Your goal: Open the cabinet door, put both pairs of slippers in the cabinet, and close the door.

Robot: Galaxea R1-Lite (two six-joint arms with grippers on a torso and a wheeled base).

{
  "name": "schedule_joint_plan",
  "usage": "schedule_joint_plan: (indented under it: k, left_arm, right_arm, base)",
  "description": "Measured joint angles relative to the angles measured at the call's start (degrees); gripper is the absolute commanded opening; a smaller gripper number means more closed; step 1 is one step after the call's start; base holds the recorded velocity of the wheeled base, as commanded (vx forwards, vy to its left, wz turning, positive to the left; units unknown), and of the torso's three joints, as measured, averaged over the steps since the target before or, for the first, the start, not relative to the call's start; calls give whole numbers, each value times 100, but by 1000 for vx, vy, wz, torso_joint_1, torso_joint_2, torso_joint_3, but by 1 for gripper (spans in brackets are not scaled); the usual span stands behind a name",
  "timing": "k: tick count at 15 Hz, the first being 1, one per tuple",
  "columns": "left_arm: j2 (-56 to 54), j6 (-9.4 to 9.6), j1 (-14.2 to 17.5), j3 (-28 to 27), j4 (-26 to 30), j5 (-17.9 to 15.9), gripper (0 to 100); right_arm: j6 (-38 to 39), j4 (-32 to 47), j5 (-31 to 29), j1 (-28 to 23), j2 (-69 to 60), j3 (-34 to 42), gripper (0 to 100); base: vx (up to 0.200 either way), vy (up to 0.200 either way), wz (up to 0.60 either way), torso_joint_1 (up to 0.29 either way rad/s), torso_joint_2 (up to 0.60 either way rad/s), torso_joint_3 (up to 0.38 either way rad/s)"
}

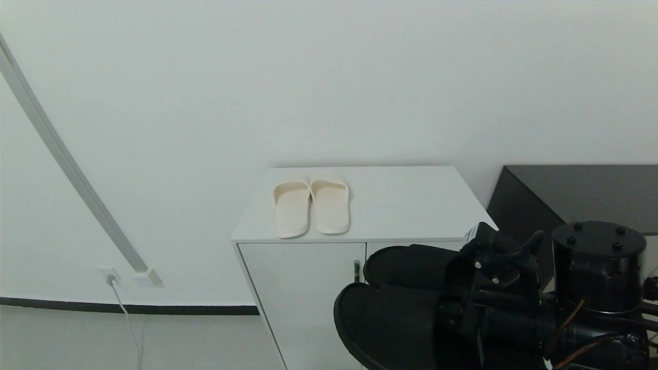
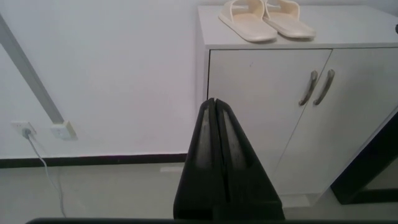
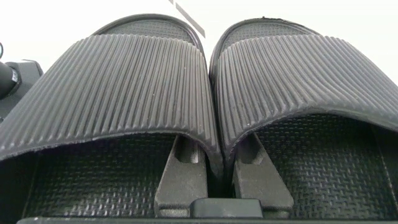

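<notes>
A pair of cream slippers [image 1: 311, 207] [image 2: 266, 18] lies side by side on top of the white cabinet [image 1: 411, 205] [image 2: 267, 93]. Both cabinet doors are closed, and their two handles [image 2: 317, 87] sit together at the middle. My right gripper [image 1: 470, 288] [image 3: 214, 180] is shut on a pair of black slippers [image 1: 401, 303] [image 3: 205, 81], pinching their touching inner side walls. It holds them in front of the right door. My left gripper [image 2: 215, 107] is shut and empty, low and off to the cabinet's left front.
A dark table [image 1: 581, 190] stands right of the cabinet, close against it. A wall socket [image 1: 110, 275] [image 2: 25, 127] with a hanging cable and a slanted cable duct [image 1: 67, 159] are on the wall to the left. Bare floor lies before the cabinet.
</notes>
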Motion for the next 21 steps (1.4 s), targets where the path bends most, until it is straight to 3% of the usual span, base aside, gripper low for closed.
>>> schedule_joint_plan:
  k: [1, 21]
  left_arm:
    - [0, -2, 0, 0, 0, -12, 100]
    - [0, -38, 0, 0, 0, 0, 100]
  right_arm:
    - [0, -5, 2, 2, 0, 4, 0]
    - [0, -28, -13, 62, 101, 135, 0]
  base:
    - [0, 0, 0, -154, 383, 198]
    - [0, 0, 0, -199, 495, 295]
